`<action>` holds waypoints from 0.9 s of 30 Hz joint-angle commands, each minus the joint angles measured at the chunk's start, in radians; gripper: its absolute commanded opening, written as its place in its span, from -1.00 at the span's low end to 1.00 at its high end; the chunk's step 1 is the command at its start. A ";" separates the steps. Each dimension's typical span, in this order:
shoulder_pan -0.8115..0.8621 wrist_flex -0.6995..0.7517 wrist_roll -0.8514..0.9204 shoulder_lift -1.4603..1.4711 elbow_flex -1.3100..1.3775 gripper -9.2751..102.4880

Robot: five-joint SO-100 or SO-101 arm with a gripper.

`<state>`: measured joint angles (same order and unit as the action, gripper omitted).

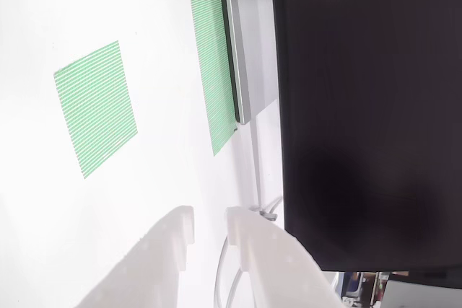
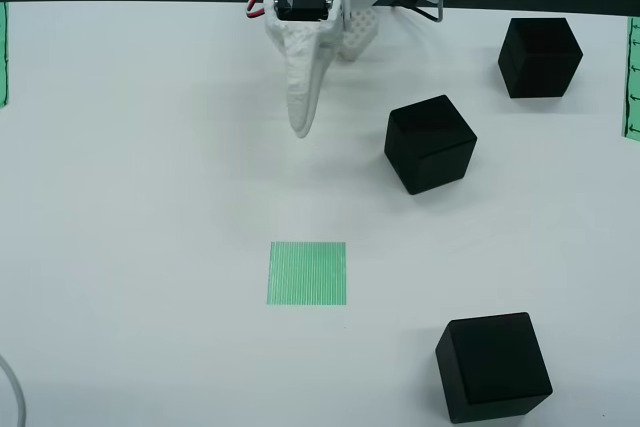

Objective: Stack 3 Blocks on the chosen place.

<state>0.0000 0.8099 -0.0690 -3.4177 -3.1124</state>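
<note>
- Status: I read the task as not started. The green striped patch [image 2: 307, 273] lies bare on the white table [image 2: 130, 197] in the overhead view, with no block on it.
- All three black blocks rest singly on the table, well apart from each other and from the patch. None is stacked.
- Remaining work, as I judge it: three pick-and-place cycles, each ending on the patch.
- Hand state: in the wrist view the hand [image 1: 211, 225] shows two white fingers with an open gap between them and nothing held. I read the opening as moderate, not wide.
- In the overhead view the hand [image 2: 303, 122] hangs at the top centre of the table, fingers pointing down toward the near edge.
- Patch relative to hand (overhead view): at 6 o'clock, some way below the fingertips. In the wrist view the patch [image 1: 95, 108] sits at 10 o'clock from the fingers.
- Nearest block [image 2: 430, 143]: at about 3 o'clock from the hand, near but not touching.
- Far block [image 2: 540, 56]: at 2 o'clock, close to the table's upper right corner.
- Lower block [image 2: 494, 366]: at 5 o'clock from the hand, and at 4 o'clock from the patch.
- A large black panel [image 1: 368, 106] covers the right side of the wrist view, beside a long green striped strip [image 1: 213, 55]; I take neither as a task item.
</note>
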 commanded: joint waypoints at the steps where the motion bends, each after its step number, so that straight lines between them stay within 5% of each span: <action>1: -0.002 0.005 0.000 -0.018 -0.035 -0.82; 27: -0.140 0.023 0.006 0.094 0.035 -0.81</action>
<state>-0.1120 0.8207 -0.0675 -3.3901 -3.1002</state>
